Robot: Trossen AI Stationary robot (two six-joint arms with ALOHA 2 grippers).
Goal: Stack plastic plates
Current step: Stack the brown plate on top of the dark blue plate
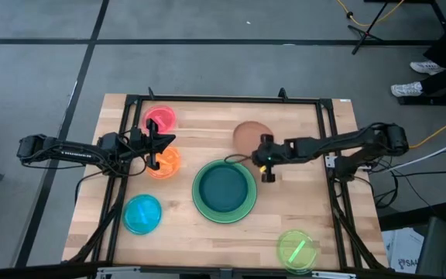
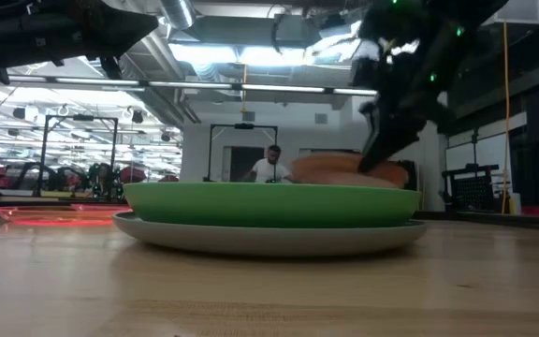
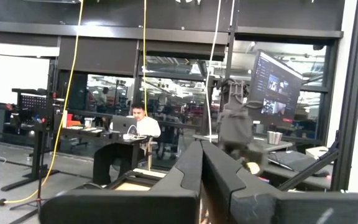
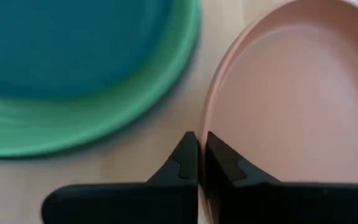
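The wooden table point(image 1: 285, 209) carries the plates spread across it. Largest is the stack near the middle: a light green plate point(image 1: 201, 203) with a raised rim, holding a dark teal plate point(image 1: 224, 188) nested in its well, and in the low view a pale grey plate point(image 2: 269, 240) shows beneath the green one as a thin flat lip on the tabletop. Just beyond that stack, toward the far edge, the right gripper holds up off the table the brown plate point(image 1: 248, 135), a matte pinkish-tan disc with a shallow rim, close beside the green plate but apart from it. The right gripper point(image 1: 268, 160) sits at the brown plate's near edge; in the right wrist view its fingers point(image 4: 180, 163) are pressed almost together with only a sliver between them, and they pinch the rim of the brown plate. The small translucent plates come next: a cyan plate point(image 1: 142, 214) at the near left, a lime plate point(image 1: 296, 249) at the near right, an orange plate point(image 1: 169, 164) left of the stack, and a pink plate point(image 1: 161, 118) near the far left corner. The left gripper point(image 1: 157, 147) hangs between the pink and orange plates, its fingers point(image 3: 188, 171) closed against each other on nothing. No readable writing shows on the plates.
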